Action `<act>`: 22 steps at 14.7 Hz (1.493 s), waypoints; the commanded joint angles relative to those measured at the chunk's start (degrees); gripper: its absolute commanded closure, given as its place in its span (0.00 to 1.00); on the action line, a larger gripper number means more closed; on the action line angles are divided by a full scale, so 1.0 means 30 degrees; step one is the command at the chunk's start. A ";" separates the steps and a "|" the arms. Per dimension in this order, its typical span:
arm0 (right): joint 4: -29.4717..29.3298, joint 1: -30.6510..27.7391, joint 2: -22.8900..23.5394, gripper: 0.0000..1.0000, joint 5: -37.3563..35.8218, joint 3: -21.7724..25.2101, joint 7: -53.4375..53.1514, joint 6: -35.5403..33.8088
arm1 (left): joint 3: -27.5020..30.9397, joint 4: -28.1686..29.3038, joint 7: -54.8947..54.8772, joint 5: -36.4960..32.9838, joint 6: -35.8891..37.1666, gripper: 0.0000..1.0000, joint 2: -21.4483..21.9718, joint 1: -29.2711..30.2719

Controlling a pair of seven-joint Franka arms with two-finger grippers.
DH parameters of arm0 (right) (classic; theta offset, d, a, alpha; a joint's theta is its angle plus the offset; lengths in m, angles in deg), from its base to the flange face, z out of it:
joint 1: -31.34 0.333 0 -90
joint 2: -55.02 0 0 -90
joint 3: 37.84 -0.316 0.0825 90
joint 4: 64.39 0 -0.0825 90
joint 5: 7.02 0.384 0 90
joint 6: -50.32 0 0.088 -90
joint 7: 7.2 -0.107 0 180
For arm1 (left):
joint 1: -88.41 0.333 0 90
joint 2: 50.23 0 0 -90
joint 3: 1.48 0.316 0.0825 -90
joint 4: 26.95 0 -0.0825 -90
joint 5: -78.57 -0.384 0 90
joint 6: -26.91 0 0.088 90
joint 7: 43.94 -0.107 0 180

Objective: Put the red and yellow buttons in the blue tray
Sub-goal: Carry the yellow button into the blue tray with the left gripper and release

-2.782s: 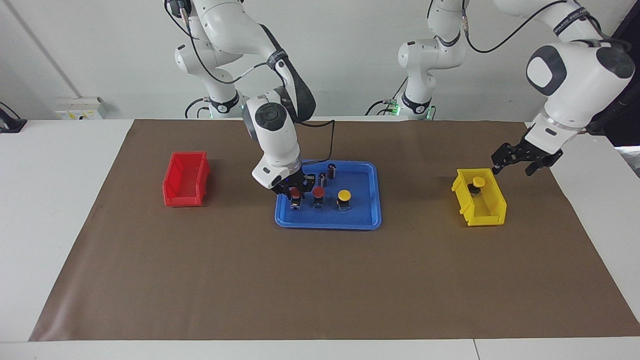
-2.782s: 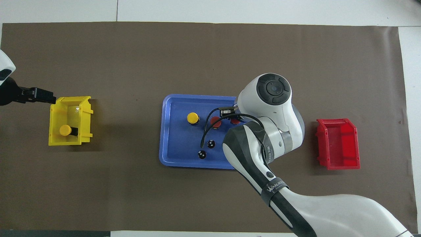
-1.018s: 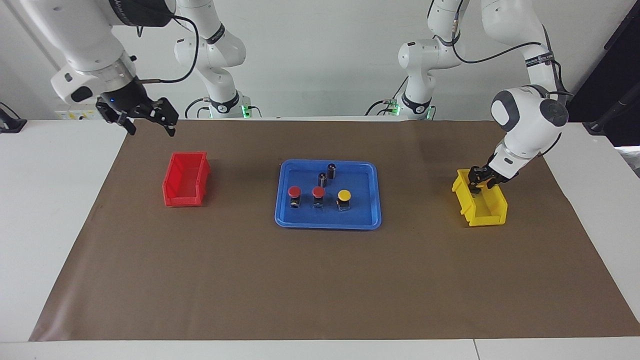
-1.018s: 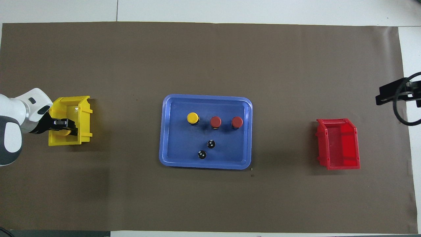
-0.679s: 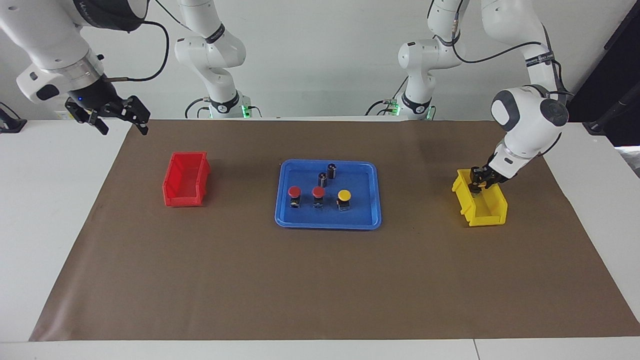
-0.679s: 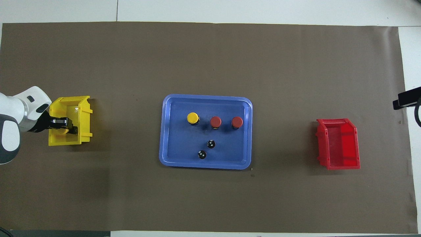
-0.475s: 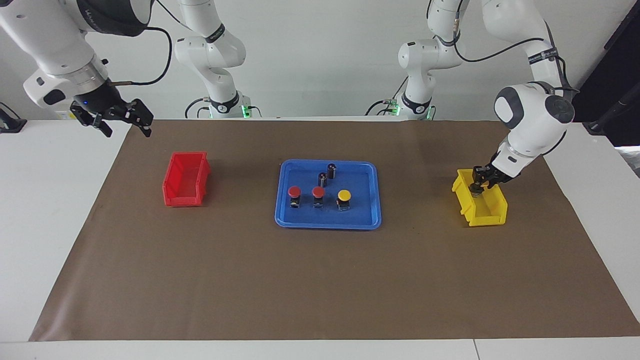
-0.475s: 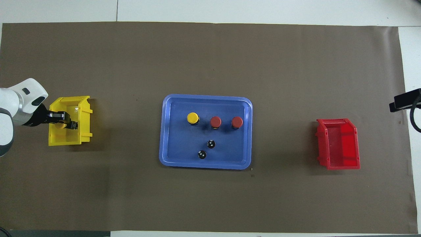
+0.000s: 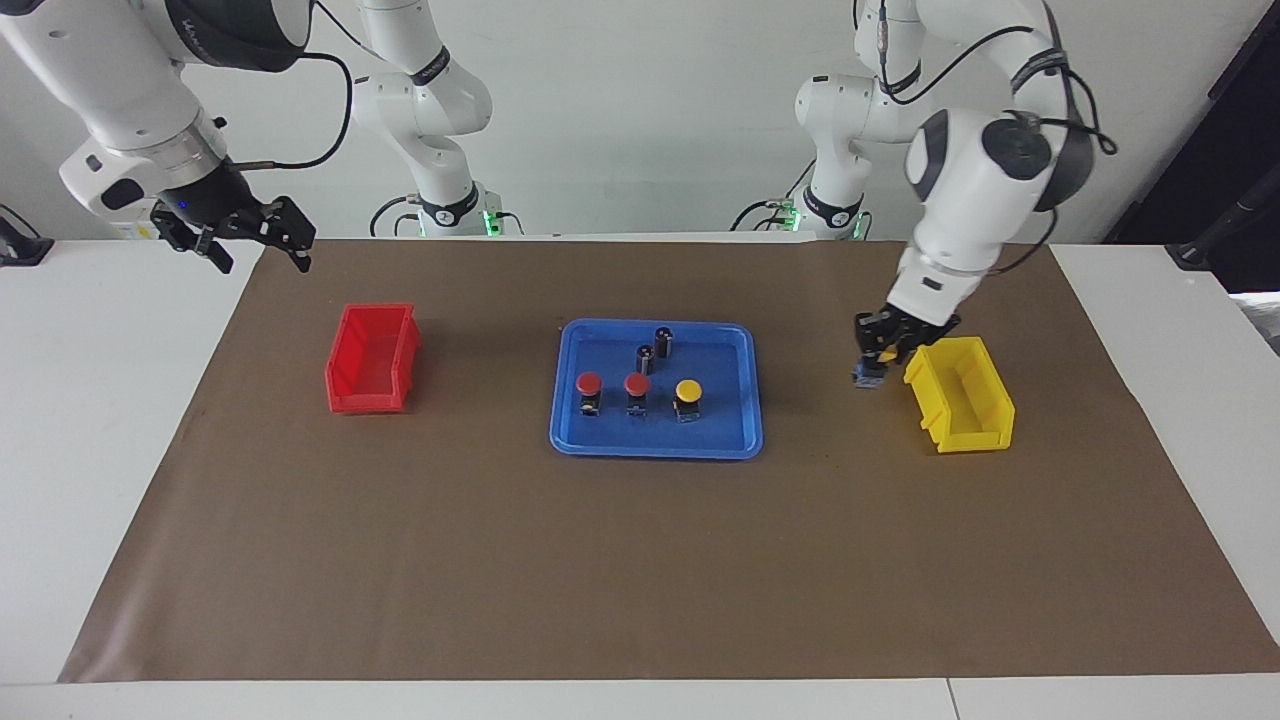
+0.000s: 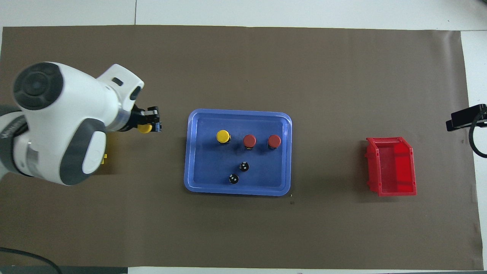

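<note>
On a brown paper mat [image 9: 640, 560], the blue tray [image 9: 735, 440] with its low rim and rounded corners holds two dark capless cylinders [image 9: 653, 350] at its end nearer the robots, then two red-capped buttons [image 9: 612, 385] and a yellow-capped button [image 9: 688, 391] in a row. Beside it, over bare mat between the tray and the yellow bin [image 9: 962, 405], the left gripper [image 9: 873, 358] is clamped on a second yellow button [image 10: 144, 128]. Toward the right arm's end sits the ribbed, empty red bin [image 9: 372, 358]; the right gripper [image 9: 240, 235] hovers over the mat's edge with fingers spread wide, holding nothing. Wide open mat lies farther out. No lettering on the arms can be read in full
</note>
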 commanded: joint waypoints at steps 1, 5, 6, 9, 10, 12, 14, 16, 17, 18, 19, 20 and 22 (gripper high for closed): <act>0.0590 0.0196 -0.0488 0.00 -0.0249 -0.0113 0.0246 0.0272 | 0.0356 0.0107 0.1917 0.0102 -0.1780 0.99 -0.1438 -0.1720; 0.0590 0.0226 -0.0488 0.00 -0.0249 -0.0084 0.0246 0.0272 | 0.0356 0.0166 0.3355 0.0220 -0.3276 0.99 -0.2698 -0.3130; 0.0590 0.0197 -0.0488 0.00 -0.0249 -0.0084 0.0246 0.0272 | 0.0356 0.0166 0.3472 0.0220 -0.3568 0.99 -0.2991 -0.3362; 0.0590 0.0226 -0.0488 0.00 -0.0249 -0.0084 0.0246 0.0272 | 0.0385 0.0137 0.3737 0.0220 -0.4302 0.99 -0.3666 -0.3540; 0.0590 0.0226 -0.0488 0.00 -0.0249 -0.0113 0.0246 0.0272 | 0.0385 0.0137 0.3708 0.0220 -0.4332 0.99 -0.3696 -0.3540; 0.0590 0.0197 -0.0488 0.00 -0.0220 -0.0085 0.0246 0.0272 | 0.0415 0.0166 0.3591 0.0220 -0.4187 0.99 -0.3697 -0.3540; 0.0590 0.0226 -0.0488 0.00 -0.0219 -0.0084 0.0246 0.0272 | 0.0415 0.0166 0.3561 0.0220 -0.4040 0.99 -0.3697 -0.3511; 0.0590 0.0226 -0.0488 0.00 -0.0249 -0.0114 0.0246 0.0272 | 0.0444 0.0166 0.3503 0.0190 -0.3894 0.98 -0.3697 -0.3453; 0.0590 0.0226 -0.0488 0.00 -0.0249 -0.0085 0.0246 0.0272 | 0.0444 0.0166 0.3474 0.0103 -0.3719 0.98 -0.3697 -0.3424; 0.0590 0.0226 -0.0488 0.00 -0.0220 -0.0113 0.0246 0.0272 | 0.0444 0.0166 0.3416 0.0074 -0.3514 0.98 -0.3668 -0.3365; 0.0590 0.0226 -0.0488 0.00 -0.0219 -0.0085 0.0246 0.0272 | 0.0444 0.0166 0.3241 0.0044 -0.3454 0.98 -0.3668 -0.3365; 0.0590 0.0226 -0.0488 0.00 -0.0219 -0.0084 0.0246 0.0272 | 0.0444 0.0195 0.3123 0.0044 -0.3337 0.98 -0.3667 -0.3336; 0.0590 0.0226 -0.0488 0.00 -0.0220 -0.0085 0.0246 0.0272 | 0.0444 0.0166 0.3093 0.0044 -0.3307 0.97 -0.3667 -0.3306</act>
